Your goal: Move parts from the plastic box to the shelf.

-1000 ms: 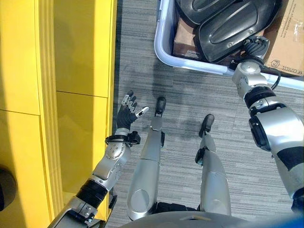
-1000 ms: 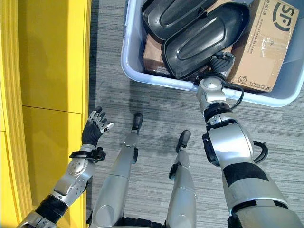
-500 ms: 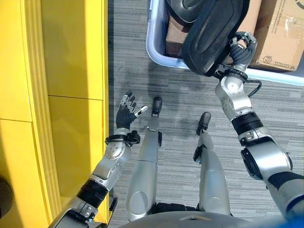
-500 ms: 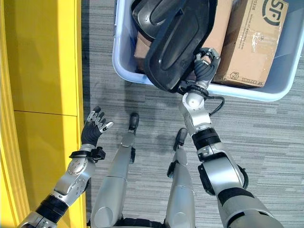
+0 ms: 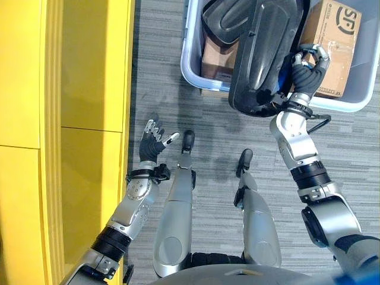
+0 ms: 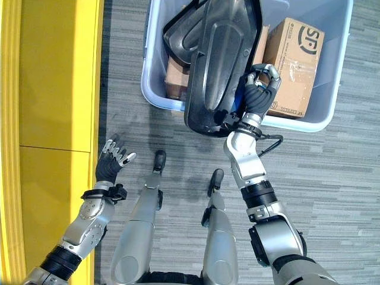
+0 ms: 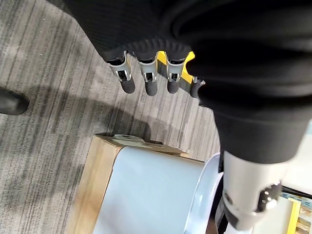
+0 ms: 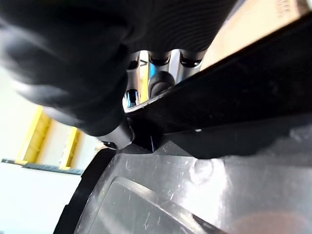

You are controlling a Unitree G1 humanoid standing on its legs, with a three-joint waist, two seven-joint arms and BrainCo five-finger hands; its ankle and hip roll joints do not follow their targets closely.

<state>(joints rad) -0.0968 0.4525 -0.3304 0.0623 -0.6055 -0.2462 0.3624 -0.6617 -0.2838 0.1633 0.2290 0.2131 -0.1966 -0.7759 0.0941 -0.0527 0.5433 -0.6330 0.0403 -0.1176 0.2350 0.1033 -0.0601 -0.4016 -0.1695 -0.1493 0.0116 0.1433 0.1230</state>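
black part (image 6: 218, 59) gripped at near end by right robot hand (image 6: 259, 95), long axis pointing away over plastic box (image 6: 332, 101); yellow shelf (image 5: 71, 89) off left, by empty, relaxed left robot hand (image 5: 152, 138).

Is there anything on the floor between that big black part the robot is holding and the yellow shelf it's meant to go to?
Nothing visible blocks the way. The right hand grips the black part, tilted up over the plastic box. Bare grey carpet runs from there to the yellow shelf. The open left hand hovers beside the shelf.
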